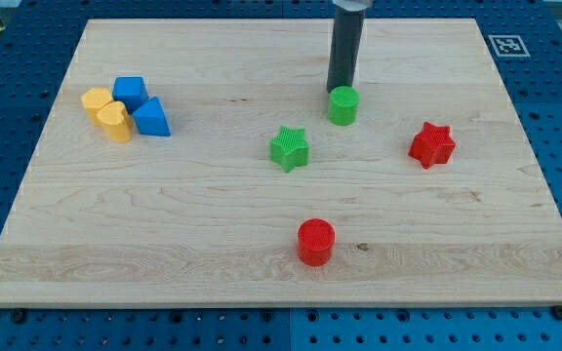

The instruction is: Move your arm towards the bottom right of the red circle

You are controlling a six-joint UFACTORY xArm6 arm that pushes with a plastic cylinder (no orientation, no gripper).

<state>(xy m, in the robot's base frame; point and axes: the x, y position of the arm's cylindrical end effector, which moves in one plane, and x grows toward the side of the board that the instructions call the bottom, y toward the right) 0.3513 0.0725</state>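
- Fingers do not belong to this arm: it ends in a straight dark rod that cannot open or close and has hold of nothing.
- Down from the view's top edge comes that rod, and my tip (338, 92) sits just behind the green cylinder (342, 105), at its upper left edge; whether the two touch I cannot tell.
- Task's thing, the red circle (315, 242), stands on the desk (213, 224) toward the view's bottom, a little right of centre, well apart from my tip and nearly straight below it.
- Between the rod and the red circle, slightly to the view's left, lies a green star (289, 148).
- Off to the view's right, alone, rests a red star (431, 145).
- At the view's left a tight cluster is gathered: a yellow block with several flat sides (96, 100), a rounded yellow block (115, 122) just below it, a blue cube (130, 92) and a blue triangular block (150, 118), all touching or nearly so.
- Around the wooden desk runs a blue perforated surface (8, 127), and a black-and-white marker tag (507, 45) sits at the desk's top right corner.
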